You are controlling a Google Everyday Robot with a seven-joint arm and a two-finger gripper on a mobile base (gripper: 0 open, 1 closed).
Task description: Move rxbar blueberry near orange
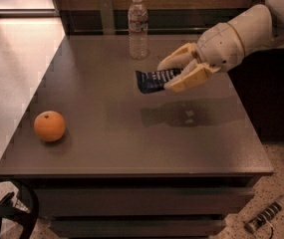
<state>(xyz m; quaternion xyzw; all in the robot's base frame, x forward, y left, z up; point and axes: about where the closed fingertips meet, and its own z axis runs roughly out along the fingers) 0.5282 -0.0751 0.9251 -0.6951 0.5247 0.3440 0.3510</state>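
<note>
My gripper (174, 73) comes in from the upper right and is shut on the rxbar blueberry (154, 80), a dark navy wrapper with white marks. It holds the bar in the air above the middle of the grey table (131, 148), with its shadow on the tabletop below. The orange (49, 126) sits on the table near the front left corner, far to the left of the bar.
A clear water bottle (138, 27) stands at the back of the table, just left of my gripper. A power strip (266, 217) lies on the floor at the bottom right. A dark curved object (7, 210) is at the bottom left.
</note>
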